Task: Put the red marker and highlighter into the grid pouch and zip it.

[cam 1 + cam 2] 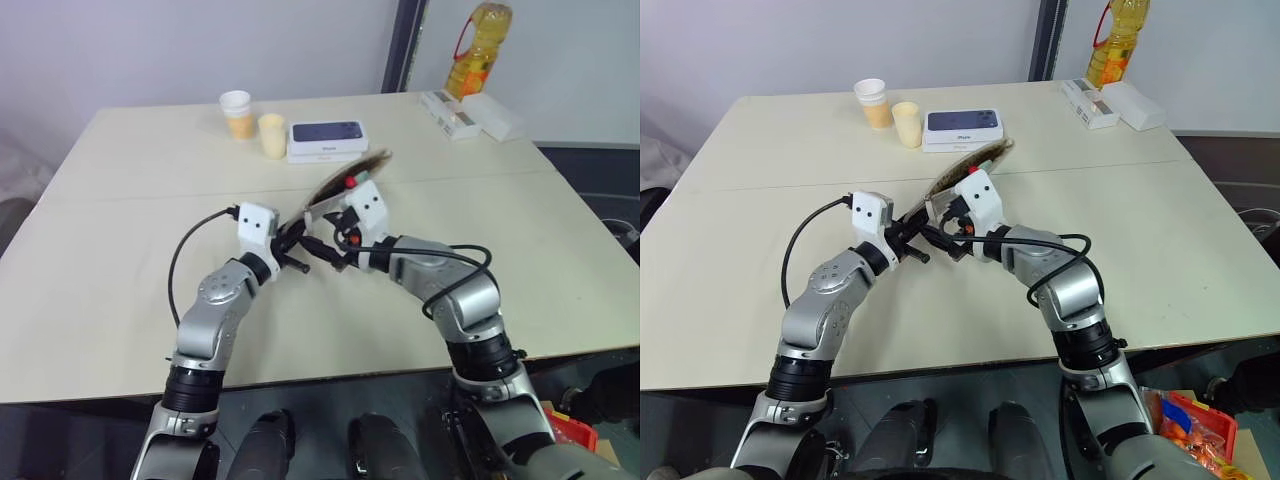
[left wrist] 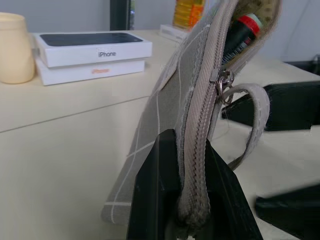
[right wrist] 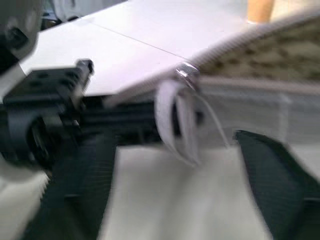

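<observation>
Left claw (image 2: 192,200) is clenched on the zipped end of the grid pouch (image 2: 165,115), holding it up off the worktop (image 1: 120,250) as an anchor. Red marker (image 2: 240,35) sits inside the open mouth. Right claw (image 3: 185,165) straddles the pull loop (image 3: 175,122), fingers apart, not yet gripping, likely set to zip.

Even, soft overhead room light, pale table (image 1: 120,250) bright without glare, faint shadows under the arms, head views sharp, right wrist view smeared with motion blur, grid pouch (image 2: 165,105) crisp, fingers dark silhouettes at 6 o'clock
</observation>
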### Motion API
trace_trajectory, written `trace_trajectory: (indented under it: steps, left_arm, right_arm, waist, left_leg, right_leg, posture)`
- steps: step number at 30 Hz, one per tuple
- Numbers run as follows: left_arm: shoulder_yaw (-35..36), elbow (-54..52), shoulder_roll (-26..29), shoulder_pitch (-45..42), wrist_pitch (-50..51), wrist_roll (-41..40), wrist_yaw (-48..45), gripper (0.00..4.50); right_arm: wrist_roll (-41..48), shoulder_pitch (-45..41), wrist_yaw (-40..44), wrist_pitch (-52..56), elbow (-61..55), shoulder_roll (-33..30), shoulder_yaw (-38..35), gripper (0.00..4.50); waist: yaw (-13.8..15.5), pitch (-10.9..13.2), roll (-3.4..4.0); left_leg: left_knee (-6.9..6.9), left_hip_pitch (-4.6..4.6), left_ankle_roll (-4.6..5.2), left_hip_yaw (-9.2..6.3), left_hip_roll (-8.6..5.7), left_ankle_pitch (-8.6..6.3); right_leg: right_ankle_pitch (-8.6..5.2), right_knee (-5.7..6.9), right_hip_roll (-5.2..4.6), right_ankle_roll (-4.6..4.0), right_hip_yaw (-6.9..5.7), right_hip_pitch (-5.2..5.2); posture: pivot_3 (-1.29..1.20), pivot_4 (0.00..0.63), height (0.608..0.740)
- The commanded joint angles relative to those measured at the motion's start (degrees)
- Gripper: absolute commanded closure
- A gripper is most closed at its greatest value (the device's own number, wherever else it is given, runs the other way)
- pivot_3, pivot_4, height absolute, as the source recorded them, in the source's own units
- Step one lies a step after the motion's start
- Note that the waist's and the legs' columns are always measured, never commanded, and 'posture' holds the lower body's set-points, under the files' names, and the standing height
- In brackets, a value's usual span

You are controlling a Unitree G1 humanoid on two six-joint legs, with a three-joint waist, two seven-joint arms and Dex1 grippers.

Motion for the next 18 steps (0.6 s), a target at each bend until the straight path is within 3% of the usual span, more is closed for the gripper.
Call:
trace_trajectory:
  steps: [1, 3, 4, 18]
  left_arm:
    - [-0.22, -2.80, 0.21, -0.23, -0.76, 0.00, 0.30, 4.50]
    - [-0.11, -2.77, 0.33, -0.17, -0.80, 0.04, 0.34, 4.50]
    - [-0.01, -2.75, 0.43, -0.12, -0.85, 0.08, 0.38, 4.50]
    - [-1.19, 2.18, 10.32, 1.33, -11.71, 7.40, -3.89, 4.50]
  right_arm:
    - [1.39, -1.40, 0.21, -0.54, -1.47, 0.71, -0.57, 2.90]
    - [1.67, -1.46, 0.26, -0.58, -1.64, 0.59, -0.76, 4.08]
    - [1.85, -1.49, 0.29, -0.51, -1.74, 0.40, -0.99, 4.44]
    - [0.85, -5.91, -0.61, -1.17, -0.22, -11.16, -10.41, 4.44]
  waist:
    - [-0.03, 0.00, 0.00]
    - [-0.05, 0.00, 0.00]
    - [-0.06, 0.00, 0.00]
    - [-0.03, 0.01, 0.02]
  left_leg:
    - [0.00, 0.00, 0.00, 0.00, 0.00, 0.00]
    - [0.00, 0.00, 0.00, 0.00, 0.01, 0.00]
    - [-0.01, 0.00, 0.00, -0.01, 0.01, 0.00]
    - [-0.04, 0.00, 0.00, 0.01, 0.01, 0.00]
  right_leg:
    - [0.00, 0.00, 0.00, 0.00, 0.00, 0.00]
    - [0.00, 0.00, 0.00, 0.00, 0.00, -0.01]
    - [0.00, 0.00, 0.00, 0.00, 0.00, -0.01]
    - [-0.01, -0.02, -0.02, -0.01, 0.01, -0.02]
  posture:
    - [0.00, 0.150, 0.740]
    - [0.00, 0.150, 0.740]
    - [0.00, 0.150, 0.740]
    - [0.00, 0.150, 0.740]
